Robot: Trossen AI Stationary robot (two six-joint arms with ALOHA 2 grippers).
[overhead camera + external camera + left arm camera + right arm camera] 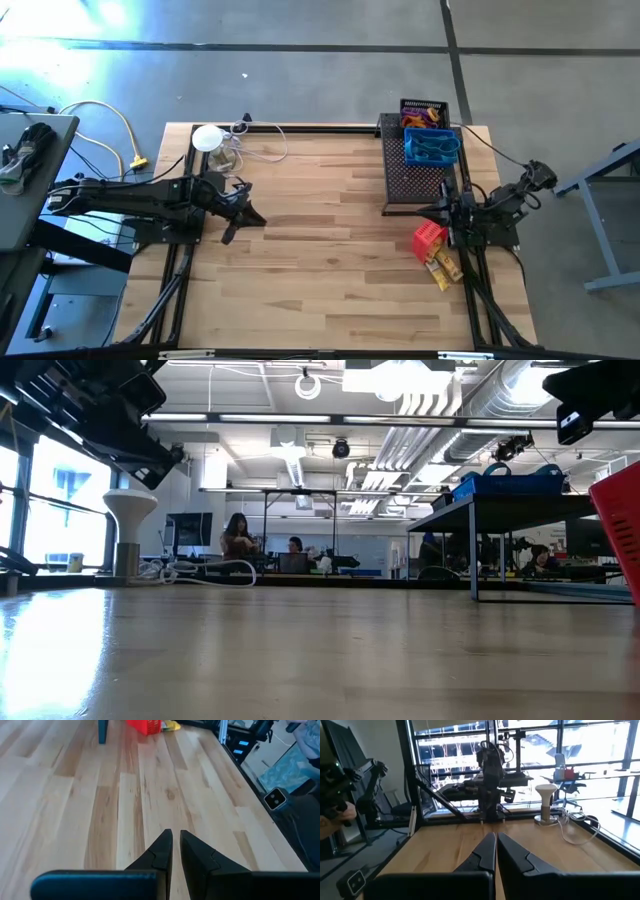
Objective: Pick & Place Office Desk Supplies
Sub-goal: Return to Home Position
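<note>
The red basket (428, 238) lies on the surface's (320, 260) right side with yellow tubes (445, 268) just beside it, near the right pincer (441, 210), closed and empty. The blue basket (432, 147) sits on the large black tray (412, 180). The left pincer (245, 215) (nearly closed, holding nothing) hovers over bare wood. Only the low view shows people (240, 537) seated beyond.
</note>
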